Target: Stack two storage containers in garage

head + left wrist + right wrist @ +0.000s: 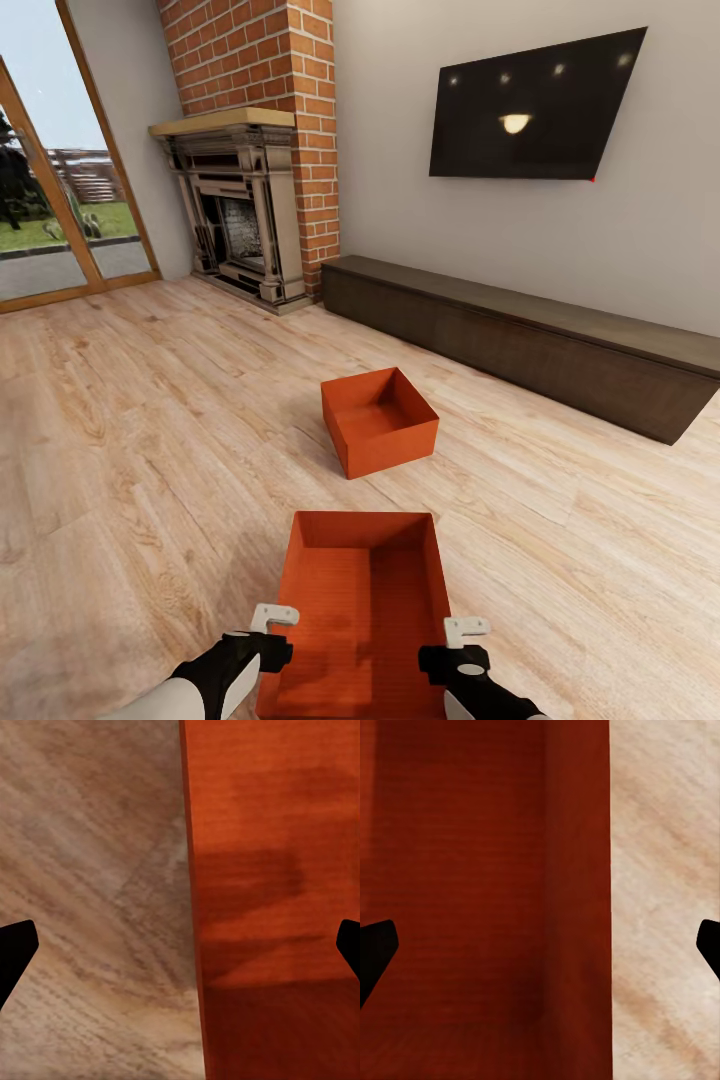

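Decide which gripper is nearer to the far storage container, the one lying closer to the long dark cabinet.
Right, though only slightly. The far storage container lies ahead and a little right of centre. The right gripper straddles the near container's right wall; the left gripper straddles its left wall.

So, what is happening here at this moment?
The robot stands in the living room over the near storage container. Its left gripper and right gripper are open, each straddling one side wall, nothing lifted yet. The second container sits further off on the wood floor, near the dark cabinet.
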